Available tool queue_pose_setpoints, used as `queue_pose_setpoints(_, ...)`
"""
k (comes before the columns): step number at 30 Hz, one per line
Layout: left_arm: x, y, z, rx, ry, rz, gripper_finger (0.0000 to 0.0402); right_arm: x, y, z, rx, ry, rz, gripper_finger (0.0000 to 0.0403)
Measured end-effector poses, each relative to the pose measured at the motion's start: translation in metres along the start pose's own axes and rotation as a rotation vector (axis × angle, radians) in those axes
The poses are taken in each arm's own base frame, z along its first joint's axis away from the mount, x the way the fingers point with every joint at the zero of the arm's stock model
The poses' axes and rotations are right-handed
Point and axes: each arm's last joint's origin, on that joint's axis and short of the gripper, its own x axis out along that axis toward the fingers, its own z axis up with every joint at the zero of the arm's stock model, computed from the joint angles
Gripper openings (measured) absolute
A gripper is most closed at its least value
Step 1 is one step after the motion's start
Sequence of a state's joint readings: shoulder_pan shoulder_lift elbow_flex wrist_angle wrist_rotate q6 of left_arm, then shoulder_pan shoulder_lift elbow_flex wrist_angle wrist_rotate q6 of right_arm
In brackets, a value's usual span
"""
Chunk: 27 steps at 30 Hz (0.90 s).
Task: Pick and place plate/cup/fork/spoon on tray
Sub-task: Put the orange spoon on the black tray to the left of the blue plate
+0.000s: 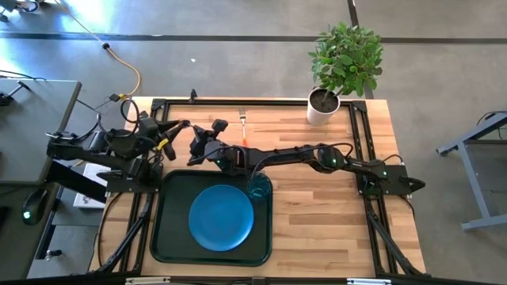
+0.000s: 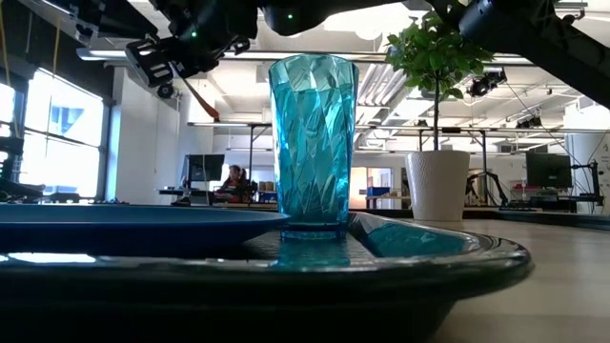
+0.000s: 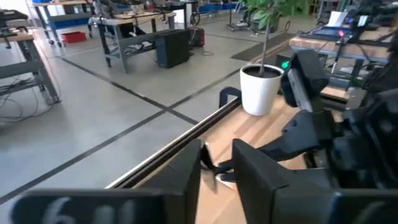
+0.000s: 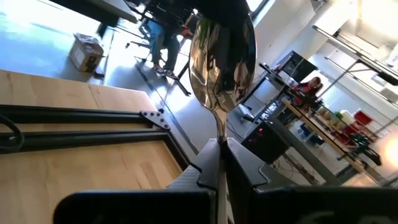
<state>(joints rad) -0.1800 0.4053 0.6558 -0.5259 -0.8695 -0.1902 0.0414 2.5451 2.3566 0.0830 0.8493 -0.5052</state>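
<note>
Between right fingers (image 4: 219,163), spoon (image 4: 221,59).

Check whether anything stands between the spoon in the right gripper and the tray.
Nothing visible does. The right gripper holds the spoon just beyond the tray's far rim. On the tray, the plate fills the middle and the cup stands at its far right corner; the left side looks bare.

My overhead feed: wooden table (image 1: 317,206), pale butcher-block planks. White plant pot (image 1: 322,108) with a leafy green plant (image 1: 346,57) stands at the table's 1 o'clock corner. Yellow cable (image 1: 127,71) trails over grey floor at 11 o'clock. Cardboard box (image 4: 86,51) on the floor beyond the table edge.
</note>
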Motion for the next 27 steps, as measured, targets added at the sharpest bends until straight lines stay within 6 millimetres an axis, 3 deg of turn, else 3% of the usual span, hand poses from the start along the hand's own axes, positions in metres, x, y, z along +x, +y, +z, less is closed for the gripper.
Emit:
queue_pose_setpoints(7, 0.003, 0.003, -0.003, 0.027, 0.016, 0.043, 0.0010, 0.000, 0.001, 0.001, -0.014, -0.019, 0.030, 0.0000)
queue_pose_setpoints(13, 0.003, 0.004, -0.004, 0.081, 0.034, 0.045, 0.0004, -0.001, 0.002, 0.001, -0.050, -0.016, 0.025, 0.0003)
queue_pose_setpoints(17, 0.004, 0.004, -0.005, 0.092, 0.041, 0.028, 0.0003, -0.005, 0.003, 0.000, -0.042, 0.019, 0.037, 0.0031)
queue_pose_setpoints(20, 0.004, 0.004, -0.007, 0.110, 0.060, 0.030, 0.0003, -0.015, -0.001, 0.004, -0.005, 0.067, 0.142, 0.0070)
queue_pose_setpoints(24, 0.003, 0.005, -0.010, 0.132, 0.082, 0.042, 0.0002, -0.031, -0.014, 0.012, 0.092, 0.128, 0.413, 0.0121)
queue_pose_setpoints(27, 0.003, 0.003, -0.014, 0.155, 0.133, -0.068, 0.0001, -0.045, -0.031, 0.016, 0.130, 0.235, 0.576, 0.0143)
